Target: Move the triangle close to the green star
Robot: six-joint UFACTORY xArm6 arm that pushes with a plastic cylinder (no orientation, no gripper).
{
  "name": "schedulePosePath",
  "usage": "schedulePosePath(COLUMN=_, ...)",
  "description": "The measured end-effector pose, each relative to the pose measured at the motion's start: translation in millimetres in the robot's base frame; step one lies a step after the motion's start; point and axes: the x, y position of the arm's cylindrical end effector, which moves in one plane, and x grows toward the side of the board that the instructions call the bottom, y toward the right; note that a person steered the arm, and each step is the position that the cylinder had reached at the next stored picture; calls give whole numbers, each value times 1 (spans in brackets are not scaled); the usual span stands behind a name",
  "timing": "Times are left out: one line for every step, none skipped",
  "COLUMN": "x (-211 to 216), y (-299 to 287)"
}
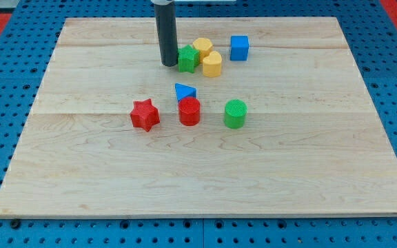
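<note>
The blue triangle (185,91) lies near the board's middle, touching the top of a red cylinder (189,111). The green star (188,58) sits above it, toward the view's top, apart from the triangle by a clear gap. My tip (169,64) stands just to the left of the green star, touching or almost touching it. The dark rod rises from there to the view's top edge.
Two yellow blocks (202,47) (212,64) press against the green star's right side. A blue cube (239,47) is right of them. A red star (145,114) and a green cylinder (235,114) flank the red cylinder. The wooden board (81,172) lies on a blue pegboard.
</note>
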Motion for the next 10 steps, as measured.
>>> schedulePosePath(x=6, y=-4)
schedulePosePath(x=10, y=-32)
schedulePosePath(x=19, y=-72)
schedulePosePath(x=43, y=-94)
schedulePosePath(x=64, y=-94)
schedulePosePath(x=67, y=-94)
schedulePosePath(x=72, y=-94)
schedulePosePath(x=100, y=-89)
schedulePosePath(x=108, y=-73)
schedulePosePath(x=108, y=-45)
